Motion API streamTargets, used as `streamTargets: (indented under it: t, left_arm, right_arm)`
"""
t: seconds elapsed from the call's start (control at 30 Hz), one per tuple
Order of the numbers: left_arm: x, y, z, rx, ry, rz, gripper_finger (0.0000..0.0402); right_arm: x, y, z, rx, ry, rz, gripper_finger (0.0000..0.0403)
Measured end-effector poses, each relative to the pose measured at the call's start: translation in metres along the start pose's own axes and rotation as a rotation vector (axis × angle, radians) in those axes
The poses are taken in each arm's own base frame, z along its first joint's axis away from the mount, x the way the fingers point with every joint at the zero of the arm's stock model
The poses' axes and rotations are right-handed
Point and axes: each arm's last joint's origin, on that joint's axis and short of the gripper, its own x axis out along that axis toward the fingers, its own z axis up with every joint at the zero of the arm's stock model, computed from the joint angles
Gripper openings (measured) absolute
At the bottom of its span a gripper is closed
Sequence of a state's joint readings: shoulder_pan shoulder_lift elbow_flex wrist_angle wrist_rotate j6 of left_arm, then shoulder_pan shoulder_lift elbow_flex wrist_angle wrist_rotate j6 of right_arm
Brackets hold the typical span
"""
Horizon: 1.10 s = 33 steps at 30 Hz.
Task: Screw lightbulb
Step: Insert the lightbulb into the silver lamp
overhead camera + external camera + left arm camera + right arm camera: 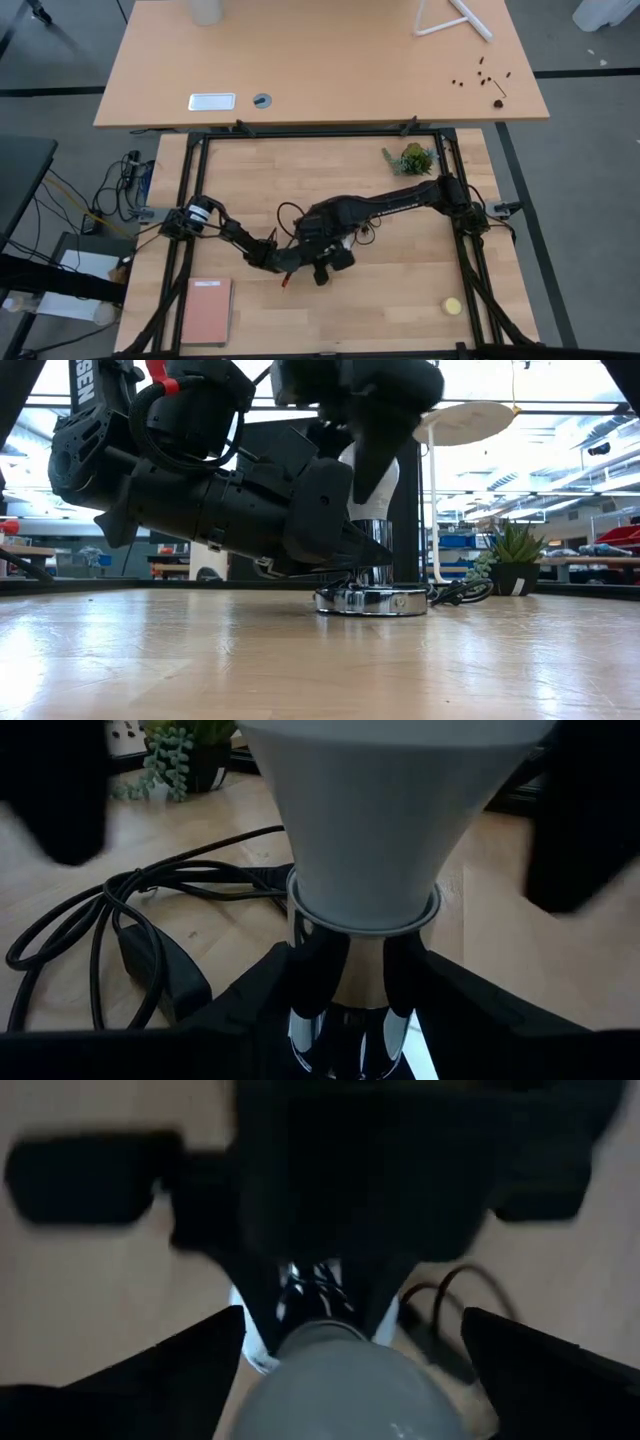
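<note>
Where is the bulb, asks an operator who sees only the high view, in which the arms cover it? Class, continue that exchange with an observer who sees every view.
Observer: The bulb stands upright in a chrome socket, under the two wrists.
Operator: Is the left pincer on it?
Observer: No, the left pincer clasps the socket just below the bulb.
Operator: And the right pincer?
Observer: The right pincer hangs over the bulb, open, with a finger on either side and neither one touching.
</note>
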<state>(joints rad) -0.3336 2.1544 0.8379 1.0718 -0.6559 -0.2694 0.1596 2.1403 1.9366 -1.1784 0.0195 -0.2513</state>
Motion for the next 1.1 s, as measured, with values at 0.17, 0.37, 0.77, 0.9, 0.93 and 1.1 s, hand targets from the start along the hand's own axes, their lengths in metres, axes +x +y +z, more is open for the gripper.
streamTargets:
  t: [0.17,0.37,0.77,0.9,0.93,1.1]
  left_arm:
    - [0.0,0.0,0.0,0.001,0.0,0.0,0.0184]
    - [0.0,0.0,0.0,0.001,0.001,0.0,0.0184]
    - [0.0,0.0,0.0,0.009,0.004,-0.006,0.0184]
    - [0.0,0.0,0.0,0.008,0.004,-0.004,0.0184]
    - [0.0,0.0,0.0,0.008,0.003,-0.003,0.0184]
    - [0.0,0.0,0.0,0.004,0.002,0.0,0.0184]
  right_arm:
    - [0.0,0.002,-0.003,-0.415,0.03,0.013,0.0387]
    - [0.003,0.001,-0.005,-0.564,0.042,0.023,0.0345]
    - [0.016,-0.002,-0.013,-0.255,0.05,0.084,0.0246]
    - [0.016,-0.003,-0.012,0.056,0.054,0.067,0.0247]
    - [0.016,-0.003,-0.011,0.161,0.055,0.055,0.0252]
    - [0.016,-0.005,-0.01,0.624,0.047,0.03,0.0284]
